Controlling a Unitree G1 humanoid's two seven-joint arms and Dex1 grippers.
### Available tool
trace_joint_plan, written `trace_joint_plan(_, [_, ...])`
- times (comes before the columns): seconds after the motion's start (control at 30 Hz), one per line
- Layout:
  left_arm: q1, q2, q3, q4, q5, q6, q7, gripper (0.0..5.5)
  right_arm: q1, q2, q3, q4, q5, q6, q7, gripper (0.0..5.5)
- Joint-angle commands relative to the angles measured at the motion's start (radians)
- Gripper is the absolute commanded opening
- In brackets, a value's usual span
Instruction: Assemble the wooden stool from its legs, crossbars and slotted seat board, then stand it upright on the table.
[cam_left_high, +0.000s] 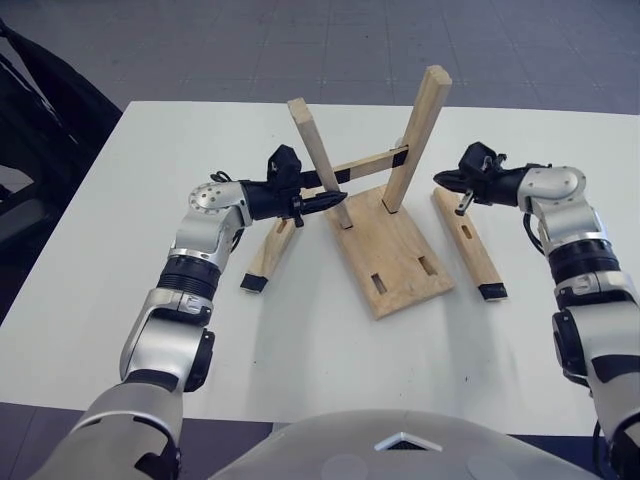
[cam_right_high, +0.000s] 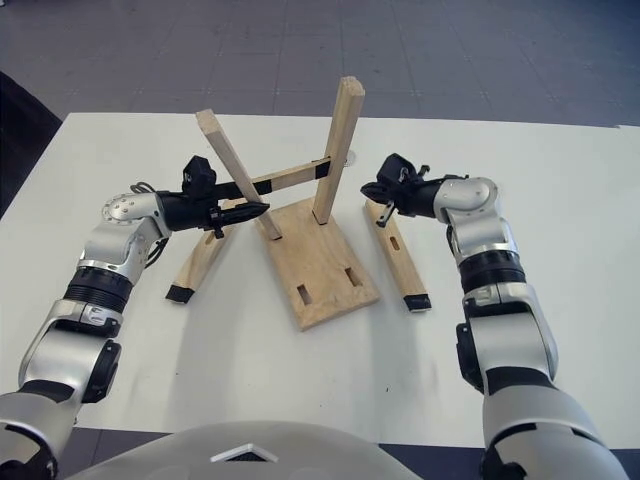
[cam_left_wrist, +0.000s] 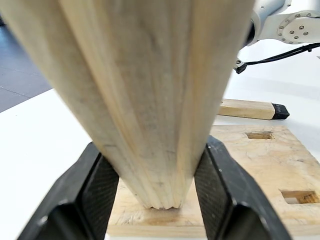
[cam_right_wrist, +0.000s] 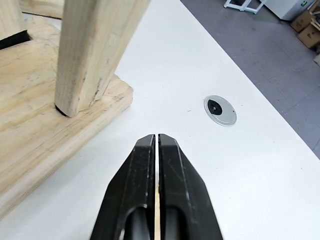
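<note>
Over the seat board (cam_left_high: 400, 270), left gripper (cam_left_high: 335, 199) clamps a leg (cam_left_high: 312, 145), its slot hidden; right gripper (cam_left_high: 440, 179) closed.

Round silver grommet (cam_right_wrist: 220, 110), grey carpet-tile floor (cam_left_high: 300, 40) beyond, cardboard boxes (cam_right_wrist: 305, 21) on it far off

Left arm (cam_left_high: 190, 262) and right arm (cam_left_high: 583, 262): silver-grey rounded shells, black ribbed joint rings (cam_left_high: 188, 276), small screws (cam_left_wrist: 295, 33) on round wrist housings (cam_left_high: 214, 197), thin black cables (cam_left_wrist: 280, 53). Left end effector (cam_left_high: 325, 201) and right end effector (cam_left_high: 441, 180) are black and tapered.
</note>
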Motion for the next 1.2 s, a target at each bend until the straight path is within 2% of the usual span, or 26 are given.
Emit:
trace_joint_plan(0.03, [0.051, -0.007, -0.044, -0.012, 0.09, 0.03, 0.019, 2.05, 0.154, -0.004, -0.058, -0.288, 0.079, 0.171, -0.042, 0.1])
trace_joint_plan(0.07, [0.048, -0.015, -0.029, -0.027, 0.072, 0.037, 0.02, 2.41, 0.197, -0.003, -0.059, -0.357, 0.091, 0.214, -0.047, 0.1])
trace_joint_plan(0.17, [0.044, -0.039, 0.04, -0.099, -0.002, 0.056, 0.009, 2.83, 0.28, -0.008, -0.037, -0.465, 0.097, 0.307, -0.054, 0.1])
trace_joint_plan(0.3, [0.074, -0.03, 0.109, -0.197, -0.047, 0.108, 0.033, 3.45, 0.315, -0.013, 0.021, -0.464, 0.055, 0.34, -0.067, 0.1])
trace_joint_plan(0.47, [0.244, 0.125, 0.081, -0.38, 0.127, 0.147, 0.118, 3.45, 0.277, 0.001, 0.057, -0.273, -0.018, 0.261, -0.14, 0.1])
trace_joint_plan(0.57, [0.338, 0.206, 0.021, -0.503, 0.237, 0.257, 0.16, 3.45, 0.304, -0.008, 0.059, -0.294, -0.004, 0.259, -0.12, 0.1])
trace_joint_plan(0.63, [0.369, 0.172, 0.011, -0.574, 0.247, 0.348, 0.221, 3.45, 0.347, -0.025, 0.062, -0.374, 0.022, 0.279, -0.074, 0.1])
trace_joint_plan(0.73, [0.362, 0.028, -0.003, -0.605, 0.253, 0.441, 0.369, 3.45, 0.423, -0.071, 0.072, -0.552, 0.066, 0.333, 0.006, 0.1])
trace_joint_plan(0.83, [0.366, -0.072, -0.016, -0.581, 0.277, 0.469, 0.485, 3.45, 0.449, -0.088, 0.082, -0.667, 0.102, 0.4, 0.046, 0.1])
trace_joint_plan(0.9, [0.36, -0.093, -0.032, -0.537, 0.304, 0.465, 0.527, 3.45, 0.445, -0.06, 0.088, -0.681, 0.118, 0.436, 0.035, 0.1])
trace_joint_plan(1.03, [0.293, -0.088, -0.016, -0.385, 0.339, 0.414, 0.566, 3.45, 0.424, 0.04, 0.1, -0.579, 0.131, 0.446, -0.026, 0.1])
trace_joint_plan(1.2, [0.189, -0.056, 0.003, -0.185, 0.36, 0.31, 0.546, 3.45, 0.439, 0.089, 0.133, -0.601, 0.145, 0.464, -0.038, 0.1])
